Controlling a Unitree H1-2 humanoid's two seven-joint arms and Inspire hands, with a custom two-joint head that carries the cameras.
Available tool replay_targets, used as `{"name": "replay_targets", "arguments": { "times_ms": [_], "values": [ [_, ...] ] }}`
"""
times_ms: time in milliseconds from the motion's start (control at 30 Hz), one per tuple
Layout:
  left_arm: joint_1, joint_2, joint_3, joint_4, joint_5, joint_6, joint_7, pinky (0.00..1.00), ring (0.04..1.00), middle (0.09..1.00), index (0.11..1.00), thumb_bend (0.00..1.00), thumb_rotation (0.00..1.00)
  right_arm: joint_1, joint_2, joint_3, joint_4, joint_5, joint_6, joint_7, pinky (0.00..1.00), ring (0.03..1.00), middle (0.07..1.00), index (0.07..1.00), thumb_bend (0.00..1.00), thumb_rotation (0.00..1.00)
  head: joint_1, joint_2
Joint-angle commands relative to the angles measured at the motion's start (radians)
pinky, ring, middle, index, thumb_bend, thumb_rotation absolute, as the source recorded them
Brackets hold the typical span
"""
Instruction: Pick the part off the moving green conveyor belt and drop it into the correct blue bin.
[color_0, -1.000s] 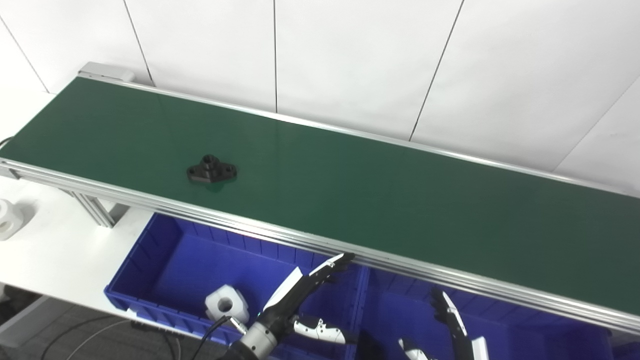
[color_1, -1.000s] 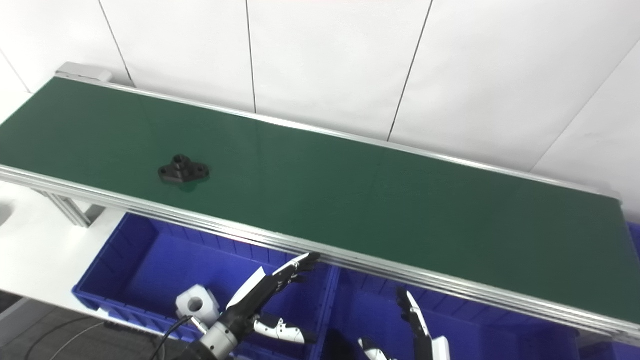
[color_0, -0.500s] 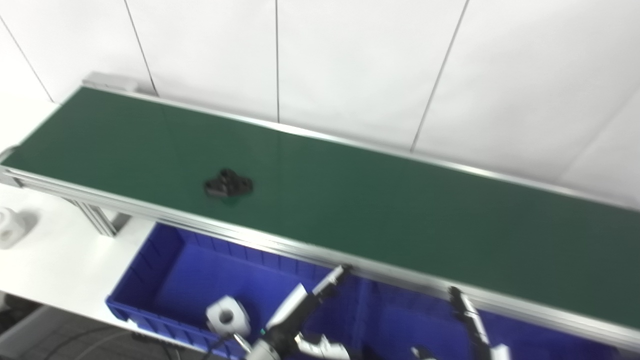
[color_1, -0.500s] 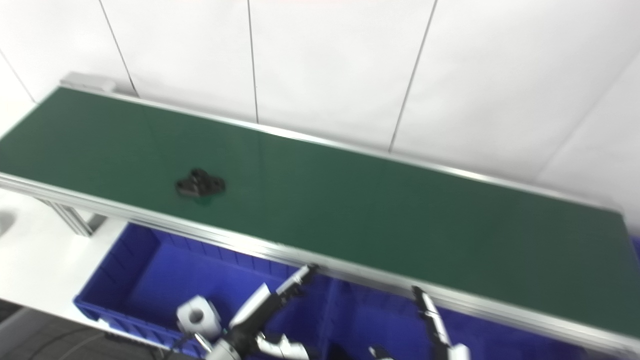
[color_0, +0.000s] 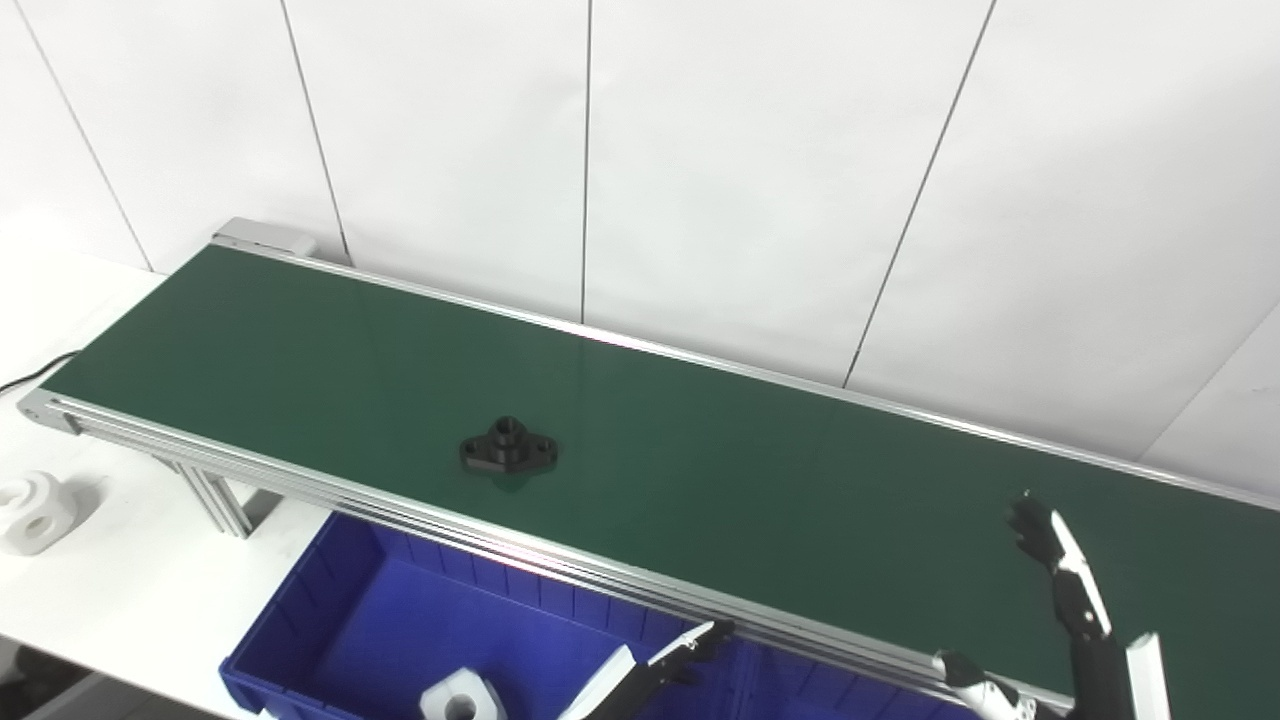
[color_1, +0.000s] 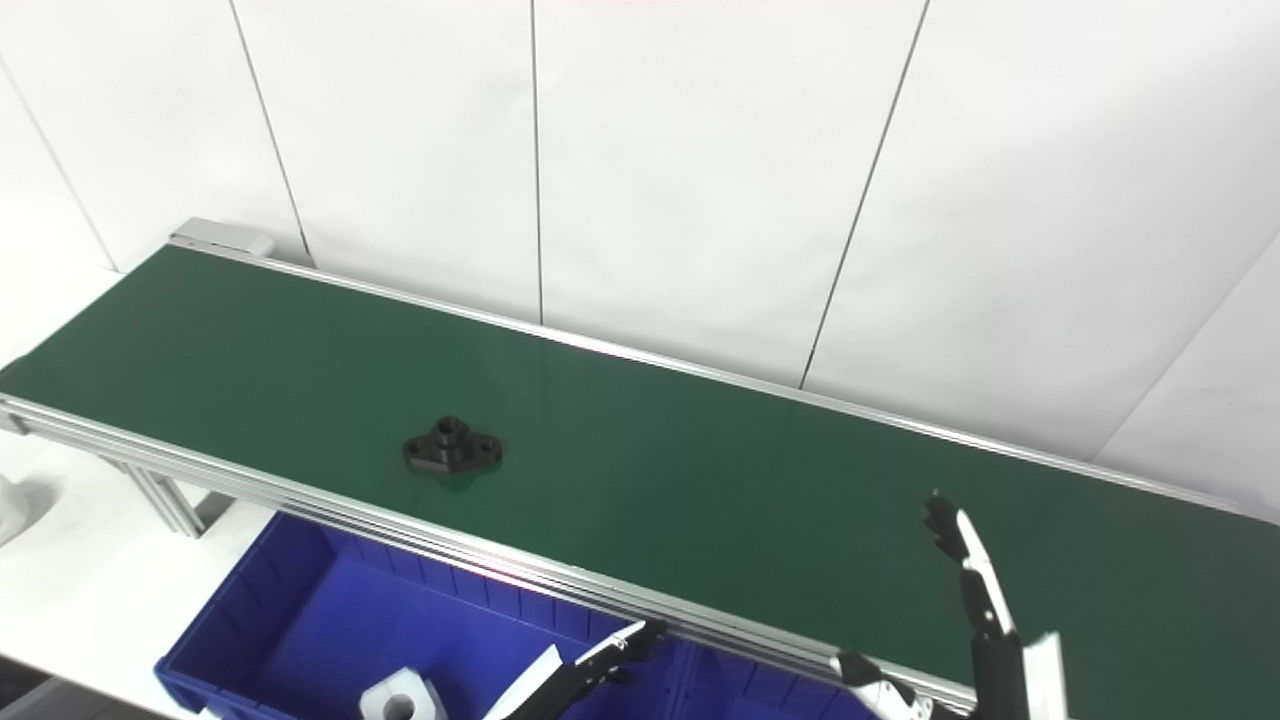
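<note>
Raised over the belt, right hand stands well apart from black part.

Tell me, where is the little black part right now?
The black part lies on the green belt, left of the middle and near the front rail, above the blue bin. Neither hand touches it.

Twin head cameras, high, angled down across the conveyor belt.

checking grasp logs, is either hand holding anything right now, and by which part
Nothing is held. The right hand is open above the belt, the left hand open below it; the black part lies untouched.
</note>
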Motion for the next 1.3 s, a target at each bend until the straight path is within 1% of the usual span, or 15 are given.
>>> {"name": "replay_targets", "arguments": {
  "times_ms": [0,167,300,500,567,600,667,700,733,767,867,933,1000,1100,1267],
  "values": [
    [-0.031,0.003,-0.011,-0.010,-0.006,-0.039,0.036,0.81,0.898,0.930,0.933,0.75,0.32,-0.029,0.006,-0.038,-0.039,0.002,-0.007,0.057,0.84,0.864,0.888,0.910,0.76,0.59,0.001,0.001],
    [-0.045,0.007,-0.026,0.004,-0.026,-0.039,0.042,0.82,0.898,0.928,0.934,0.75,0.31,-0.071,0.021,-0.087,-0.030,-0.031,0.039,0.164,0.85,0.854,0.872,0.907,0.76,0.60,-0.006,-0.003],
    [-0.053,0.012,-0.034,0.013,-0.024,-0.039,0.049,0.81,0.894,0.927,0.930,0.75,0.32,-0.103,0.038,-0.116,-0.031,-0.060,0.071,0.223,0.81,0.836,0.854,0.890,0.75,0.56,-0.016,-0.004],
    [-0.057,0.024,-0.046,0.012,-0.030,-0.039,0.056,0.81,0.886,0.923,0.924,0.75,0.33,-0.166,0.055,-0.134,-0.040,-0.089,0.132,0.313,0.78,0.827,0.855,0.881,0.76,0.50,-0.050,0.005],
    [-0.054,0.033,-0.042,0.001,-0.044,-0.039,0.042,0.80,0.885,0.924,0.923,0.74,0.31,-0.197,0.066,-0.134,-0.046,-0.101,0.163,0.343,0.77,0.825,0.855,0.875,0.77,0.47,-0.130,0.026],
    [-0.052,0.037,-0.042,-0.004,-0.049,-0.039,0.038,0.80,0.885,0.924,0.924,0.74,0.31,-0.215,0.073,-0.132,-0.047,-0.102,0.180,0.359,0.77,0.825,0.855,0.875,0.77,0.46,-0.130,0.026],
    [-0.050,0.046,-0.040,-0.014,-0.060,-0.039,0.031,0.80,0.884,0.924,0.923,0.74,0.32,-0.240,0.088,-0.130,-0.052,-0.102,0.211,0.385,0.77,0.826,0.859,0.873,0.78,0.44,-0.192,0.040],
    [-0.048,0.052,-0.038,-0.019,-0.066,-0.039,0.021,0.80,0.890,0.929,0.926,0.74,0.35,-0.260,0.099,-0.125,-0.056,-0.121,0.241,0.401,0.76,0.825,0.861,0.873,0.78,0.44,-0.250,0.051],
    [-0.047,0.057,-0.036,-0.023,-0.072,-0.039,0.014,0.81,0.892,0.932,0.928,0.74,0.36,-0.273,0.107,-0.121,-0.059,-0.135,0.263,0.413,0.76,0.825,0.861,0.873,0.79,0.45,-0.250,0.051],
    [-0.044,0.063,-0.031,-0.031,-0.084,-0.039,0.000,0.82,0.900,0.938,0.933,0.73,0.37,-0.290,0.121,-0.116,-0.064,-0.154,0.294,0.426,0.75,0.822,0.859,0.871,0.79,0.45,-0.314,0.063],
    [-0.040,0.075,-0.022,-0.050,-0.106,-0.039,-0.027,0.86,0.928,0.958,0.952,0.69,0.39,-0.327,0.156,-0.103,-0.071,-0.194,0.381,0.461,0.74,0.815,0.860,0.873,0.80,0.43,-0.353,0.066],
    [-0.042,0.077,-0.017,-0.050,-0.108,-0.039,-0.030,0.87,0.940,0.968,0.958,0.68,0.40,-0.343,0.168,-0.095,-0.069,-0.224,0.421,0.478,0.73,0.815,0.863,0.878,0.80,0.44,-0.384,0.075],
    [-0.043,0.080,-0.015,-0.051,-0.104,-0.039,-0.027,0.85,0.930,0.962,0.957,0.67,0.43,-0.358,0.176,-0.090,-0.065,-0.244,0.446,0.494,0.73,0.815,0.867,0.887,0.80,0.44,-0.404,0.082],
    [-0.042,0.084,-0.011,-0.058,-0.105,-0.039,-0.031,0.86,0.934,0.967,0.969,0.66,0.48,-0.382,0.183,-0.081,-0.048,-0.258,0.467,0.512,0.72,0.805,0.857,0.885,0.81,0.44,-0.424,0.089],
    [-0.041,0.088,0.003,-0.065,-0.123,-0.039,-0.056,0.89,0.946,0.976,0.978,0.63,0.51,-0.430,0.192,-0.067,-0.004,-0.297,0.496,0.526,0.72,0.803,0.853,0.879,0.83,0.45,-0.462,0.113]
  ]
}}
